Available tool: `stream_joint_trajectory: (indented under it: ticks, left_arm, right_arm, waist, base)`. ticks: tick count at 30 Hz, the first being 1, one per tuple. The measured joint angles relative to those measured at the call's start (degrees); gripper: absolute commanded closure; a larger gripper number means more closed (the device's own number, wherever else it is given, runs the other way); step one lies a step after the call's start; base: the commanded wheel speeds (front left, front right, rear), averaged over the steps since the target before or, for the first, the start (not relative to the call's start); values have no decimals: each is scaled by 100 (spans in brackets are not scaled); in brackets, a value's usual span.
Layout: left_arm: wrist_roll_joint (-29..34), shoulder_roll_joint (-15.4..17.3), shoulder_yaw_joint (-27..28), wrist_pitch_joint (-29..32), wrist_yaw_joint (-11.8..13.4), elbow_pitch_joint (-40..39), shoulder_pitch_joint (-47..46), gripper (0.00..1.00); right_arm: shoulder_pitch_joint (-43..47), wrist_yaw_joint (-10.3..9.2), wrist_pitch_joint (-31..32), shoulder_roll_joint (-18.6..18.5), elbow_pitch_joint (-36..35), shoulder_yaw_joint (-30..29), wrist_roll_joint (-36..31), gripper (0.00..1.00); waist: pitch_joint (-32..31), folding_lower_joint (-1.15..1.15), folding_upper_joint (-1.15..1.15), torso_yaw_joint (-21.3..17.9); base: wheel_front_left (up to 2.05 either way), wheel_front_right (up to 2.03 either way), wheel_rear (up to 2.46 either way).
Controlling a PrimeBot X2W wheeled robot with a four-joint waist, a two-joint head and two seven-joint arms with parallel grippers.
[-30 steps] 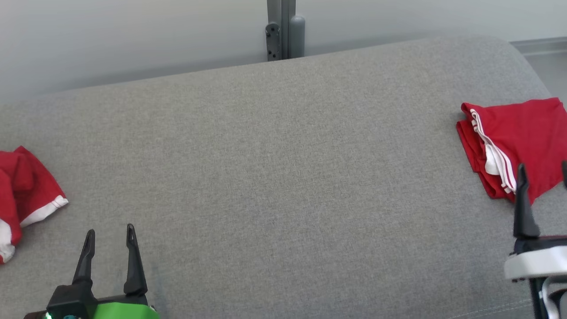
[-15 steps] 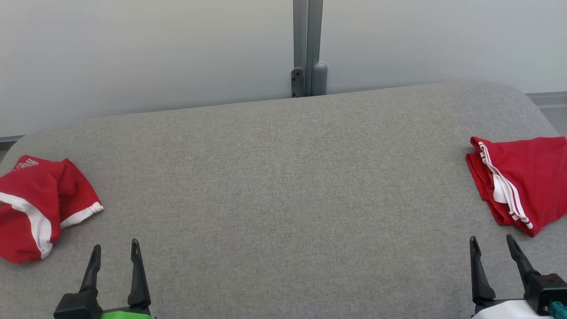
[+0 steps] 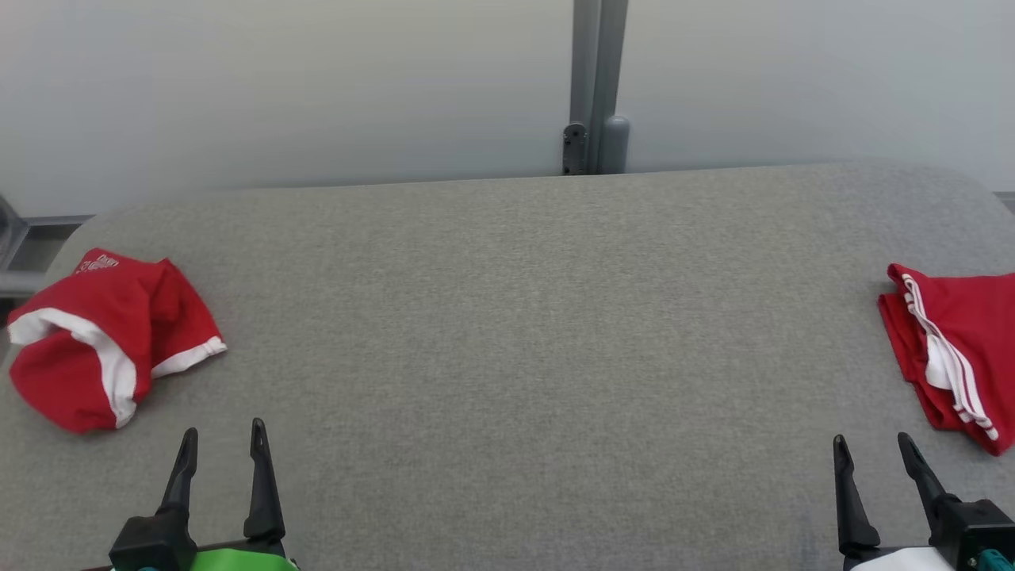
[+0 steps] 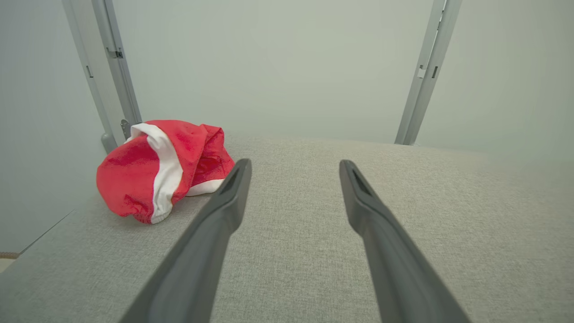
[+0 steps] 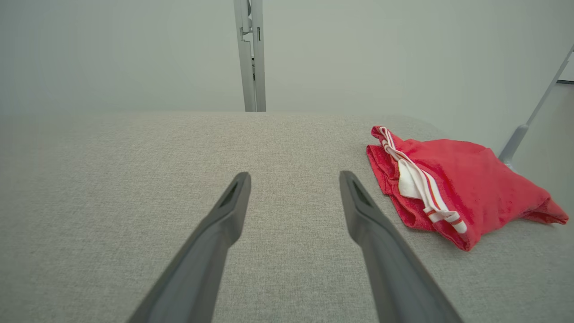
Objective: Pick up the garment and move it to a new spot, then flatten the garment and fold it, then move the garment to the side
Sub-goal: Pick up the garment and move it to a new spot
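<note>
Right gripper (image 3: 871, 438) has come back from the folded garment (image 3: 963, 349) to the lower right, while the head camera has itself swung, so the whole picture has shifted.
Both pincers stand wide apart and hold nothing, the left gripper (image 3: 223, 430) at the lower left; the folded garment lies at the right end of the grey padded surface (image 3: 507, 333), just beyond the right fingertips, and looks already set aside; the crumpled garment (image 3: 103, 341) sits in a heap at the left end, near the left gripper but not touching it; judged from this, a fresh pick-up is the step in hand; the next move calls for the left arm to reach to the heap and pinch a top fold; nothing here serves as a container, both garments lying loose on the surface.
</note>
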Motion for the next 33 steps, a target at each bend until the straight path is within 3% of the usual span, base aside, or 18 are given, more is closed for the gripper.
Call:
stream_joint_trajectory:
  ticks: [18, 25, 33]
  left_arm:
    - [-156, 1, -144, 0, 130, -132, 224, 0]
    - [-439, 3, -180, 0, 160, -316, -39, 0]
    - [-846, 8, -278, -1, -248, 399, -1617, 0]
  right_arm:
    - [-107, 0, 0, 11, 170, 724, 78, 0]
    - [-336, 0, 0, 11, 14, 683, -166, 0]
    - [-1169, 0, 0, -368, -445, 533, -397, 0]
  waist:
    - [-88, 0, 0, 1950]
    - [156, 0, 0, 2129]
    - [962, 0, 0, 2193]
  base:
    - [0, 0, 0]
    - [0, 0, 0]
    - [0, 0, 0]
